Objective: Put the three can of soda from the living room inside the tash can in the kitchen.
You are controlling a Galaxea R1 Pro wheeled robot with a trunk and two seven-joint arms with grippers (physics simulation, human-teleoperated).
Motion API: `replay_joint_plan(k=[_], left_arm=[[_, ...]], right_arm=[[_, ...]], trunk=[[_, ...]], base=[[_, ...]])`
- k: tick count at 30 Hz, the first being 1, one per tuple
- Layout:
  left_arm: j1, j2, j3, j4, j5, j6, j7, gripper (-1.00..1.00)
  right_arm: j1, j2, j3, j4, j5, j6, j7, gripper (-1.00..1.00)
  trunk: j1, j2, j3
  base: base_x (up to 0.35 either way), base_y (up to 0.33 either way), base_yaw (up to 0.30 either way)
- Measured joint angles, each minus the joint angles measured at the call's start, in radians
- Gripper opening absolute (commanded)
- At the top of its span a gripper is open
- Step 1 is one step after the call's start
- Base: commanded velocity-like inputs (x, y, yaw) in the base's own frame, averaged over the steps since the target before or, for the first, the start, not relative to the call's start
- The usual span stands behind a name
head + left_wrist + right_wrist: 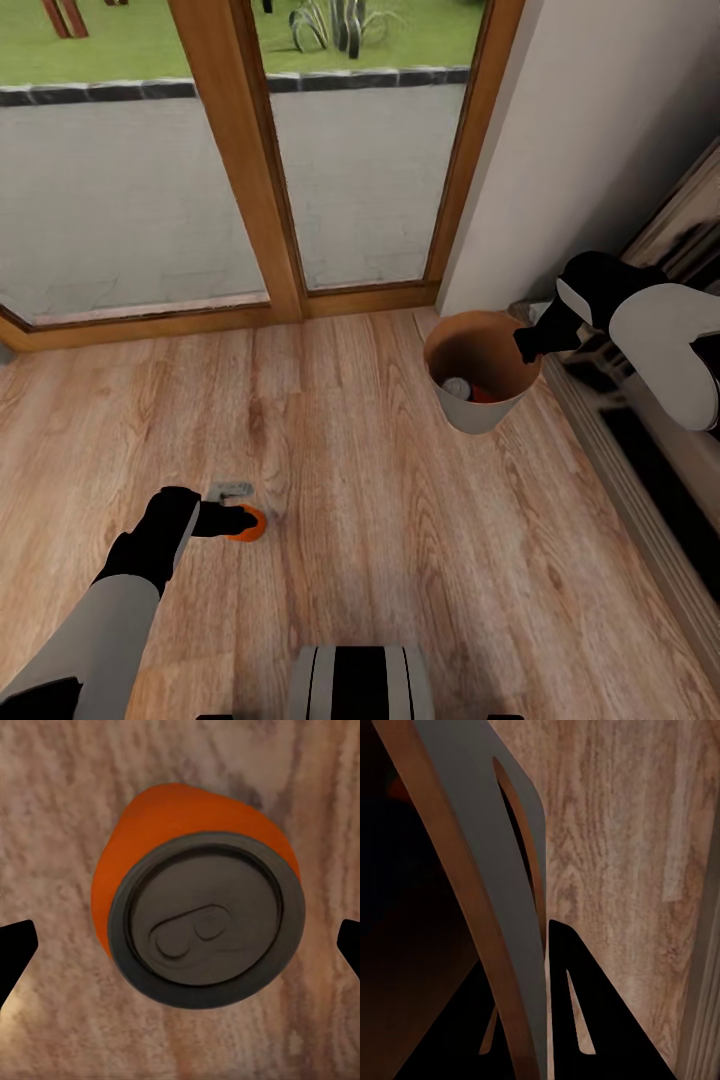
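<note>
One can of soda [250, 524] stands on the pale wood floor, orange with a dark grey top [206, 919]. My left gripper [232, 520] is right over it, open, with its fingertips [16, 951] wide apart on either side of the can and not touching it. The tash can [470, 412], pale grey outside and brown inside, stands by the wall corner. In it lie a can with a silvery top [457, 387] and something orange [484, 396] beside it. My right gripper [527, 346] is shut on the bin's rim, the wall [502, 907] between its fingers [585, 1020].
Wood-framed glass doors [235, 160] to a garden fill the back. A white wall [580, 150] and dark furniture [660, 400] run along the right. A small grey object [229, 490] lies just beyond the can. My base [360, 685] is at the near edge.
</note>
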Motion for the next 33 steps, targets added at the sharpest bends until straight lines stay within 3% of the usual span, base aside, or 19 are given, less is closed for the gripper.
replay_joint_plan(k=[13, 22, 33], left_arm=[[0.0, -0.005, 0.0, -0.026, 0.0, -0.007, 0.002, 1.0], [0.0, -0.008, 0.001, -0.032, 0.0, -0.009, 0.002, 1.0], [0.002, -0.008, 0.001, -0.042, 0.0, -0.009, 0.002, 1.0]], right_arm=[[0.0, 0.001, 0.003, 0.0, 0.0, 0.0, 0.0, -1.0], [0.002, 0.0, 0.004, 0.0, 0.003, 0.0, 0.0, -1.0], [0.001, 0.002, 0.002, 0.0, 0.001, 0.0, 0.0, -1.0]], trunk=[[0.0, 0.0, 0.0], [0.004, -0.002, -0.035], [0.004, -0.002, -0.035]], base=[[0.0, 0.0, 0.0], [0.0, 0.0, 0.0], [0.0, 0.0, 0.0]])
